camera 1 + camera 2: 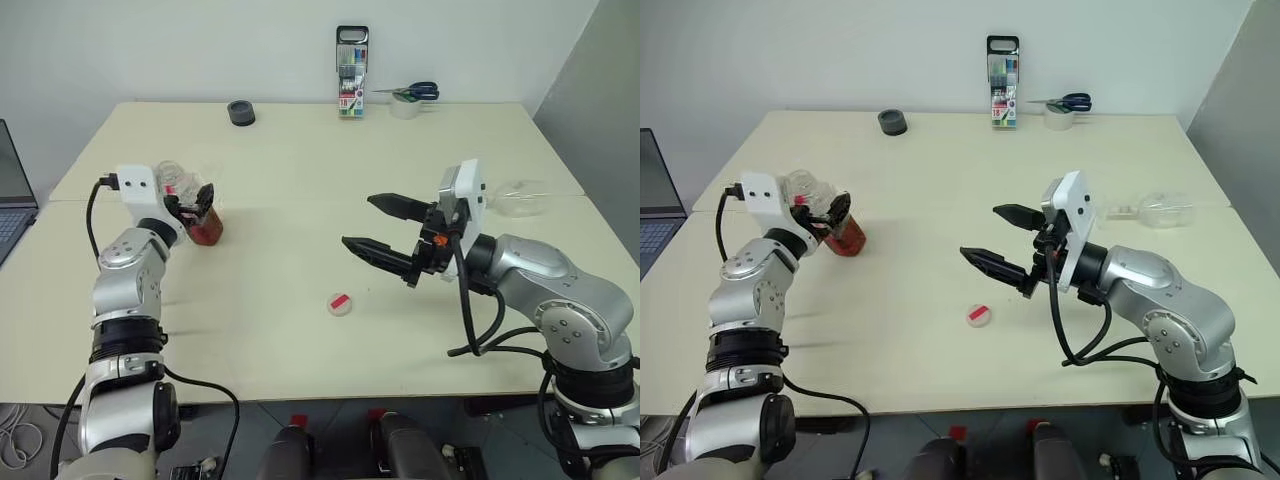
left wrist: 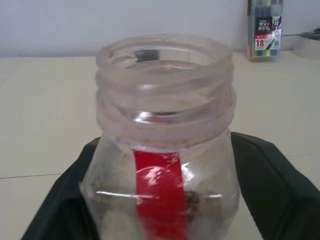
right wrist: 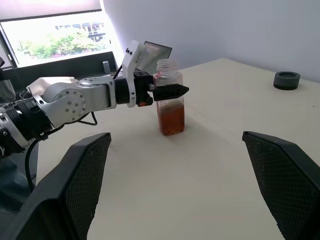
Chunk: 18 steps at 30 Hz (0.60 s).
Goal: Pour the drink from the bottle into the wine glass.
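The bottle (image 1: 200, 212) stands upright and uncapped on the left of the table (image 1: 300, 180), with the reddish-brown drink (image 3: 171, 119) filling its lower part. My left gripper (image 1: 194, 201) reaches level around the bottle's upper part, open, a black finger (image 2: 272, 190) on each side. Its red-and-white cap (image 1: 341, 303) lies on the table near the middle front. My right gripper (image 1: 358, 221) hovers open over the table's middle, holding nothing, pointing toward the bottle. The wine glass (image 1: 1163, 210) lies on its side at the right edge, behind my right arm.
At the table's back stand a case of markers (image 1: 352, 72), a tape roll with scissors (image 1: 408, 100) on it, and a black round object (image 1: 241, 112). A laptop (image 1: 12, 205) sits off the left edge. A seam crosses the table.
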Available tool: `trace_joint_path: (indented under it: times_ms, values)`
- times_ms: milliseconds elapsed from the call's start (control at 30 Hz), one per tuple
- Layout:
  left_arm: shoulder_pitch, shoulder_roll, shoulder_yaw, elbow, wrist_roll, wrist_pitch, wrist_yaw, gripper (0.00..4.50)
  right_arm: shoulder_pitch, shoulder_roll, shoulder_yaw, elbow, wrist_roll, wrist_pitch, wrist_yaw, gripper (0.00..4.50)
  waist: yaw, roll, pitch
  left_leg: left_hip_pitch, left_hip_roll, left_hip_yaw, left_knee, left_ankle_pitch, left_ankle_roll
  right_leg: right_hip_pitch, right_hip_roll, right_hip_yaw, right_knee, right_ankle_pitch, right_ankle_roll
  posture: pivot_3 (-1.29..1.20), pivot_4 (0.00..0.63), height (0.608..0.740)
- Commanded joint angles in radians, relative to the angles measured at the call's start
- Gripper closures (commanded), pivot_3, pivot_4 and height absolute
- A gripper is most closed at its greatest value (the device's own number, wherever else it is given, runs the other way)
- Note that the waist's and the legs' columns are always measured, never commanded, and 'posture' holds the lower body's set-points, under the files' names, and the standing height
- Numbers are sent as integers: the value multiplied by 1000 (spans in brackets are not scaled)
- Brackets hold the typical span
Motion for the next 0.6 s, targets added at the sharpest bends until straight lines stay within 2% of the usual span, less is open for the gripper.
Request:
trace_joint_path:
  times_ms: [33, 367, 533, 600]
  values:
    - [32, 16, 25, -45, -6, 0, 6, 21, -3, 6, -9, -42, 5, -2, -14, 0, 0, 0, 0, 0, 0, 0, 0, 0, 0, 0, 0, 0, 0, 0, 0, 0, 150, 740]
    - [339, 20, 53, -387, -45, 163, 9, 21, 105, 49, -4, -120, 7, 13, -117, 0, -1, 0, 0, 0, 0, -1, 0, 0, 0, 0, 0, 1, 0, 0, 0, 0, 150, 740]
    - [521, 122, -9, -643, -27, 228, -100, 21, 281, 16, 1, -201, -99, 1, -203, 0, -1, -1, -1, 0, 1, -2, -1, 0, 0, 1, -1, 2, -1, 0, 0, 0, 150, 740]
    - [570, 170, -24, -750, -74, 258, -180, 21, 334, 10, -36, -215, -124, 1, -240, 0, 2, -1, -1, 0, 0, -1, -1, 0, 0, 2, -1, 2, -1, 0, 0, 0, 150, 740]
